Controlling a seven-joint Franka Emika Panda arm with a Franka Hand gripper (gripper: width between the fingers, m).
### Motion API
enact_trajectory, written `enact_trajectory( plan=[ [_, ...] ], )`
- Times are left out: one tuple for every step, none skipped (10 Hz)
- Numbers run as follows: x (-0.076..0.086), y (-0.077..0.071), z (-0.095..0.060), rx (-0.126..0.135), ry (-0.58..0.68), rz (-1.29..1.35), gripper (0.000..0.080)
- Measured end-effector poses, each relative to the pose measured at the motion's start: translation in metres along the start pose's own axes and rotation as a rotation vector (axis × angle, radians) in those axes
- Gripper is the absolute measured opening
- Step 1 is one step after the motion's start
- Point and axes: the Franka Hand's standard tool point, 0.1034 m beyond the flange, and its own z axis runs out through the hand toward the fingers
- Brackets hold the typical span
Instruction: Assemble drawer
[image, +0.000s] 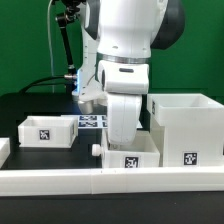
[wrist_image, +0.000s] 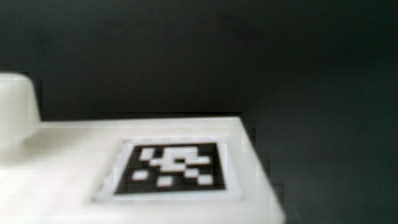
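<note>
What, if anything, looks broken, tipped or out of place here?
Nothing stands out. The small white box and the larger box sit upright and apart on the black table, and the tagged part below the arm lies flat. No visible damage.

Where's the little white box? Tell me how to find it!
Find the big white robot arm in the middle. On the black table, toward the exterior view's left of the arm, sits the small white box. It is low, with one black-and-white tag on its front, much shorter than the tall open box on the exterior view's right.
</note>
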Motion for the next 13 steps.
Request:
enact_trajectory(
  plan=[
    [0.0,0.0,0.0,0.001,0.0,0.0,0.0041],
    [0.0,-0.001,0.001,0.002,0.0,-0.001,0.0041],
    [0.0,-0.003,0.002,0.006,-0.003,-0.013,0.0041],
    [0.0,-0.005,0.002,0.007,-0.003,-0.013,0.0041],
    [0.0,-0.006,0.001,0.002,-0.002,-0.012,0.0041],
    [0.002,-0.004,0.003,-0.042,0.008,0.01,0.0041],
    [0.001,-0.007,0.005,-0.029,0.006,0.011,0.0041],
    [0.001,-0.007,0.005,-0.029,0.006,0.012,0.0041],
    [0.002,-0.007,0.006,-0.031,0.007,0.012,0.0041],
    [0.004,-0.009,0.009,-0.053,0.013,0.012,0.0041],
    [0.006,-0.01,0.01,-0.052,0.013,0.007,0.0041],
    [0.008,-0.011,0.01,-0.049,0.014,0.002,0.0041],
    [0.008,-0.011,0.01,-0.047,0.014,0.002,0.0041]
  ],
)
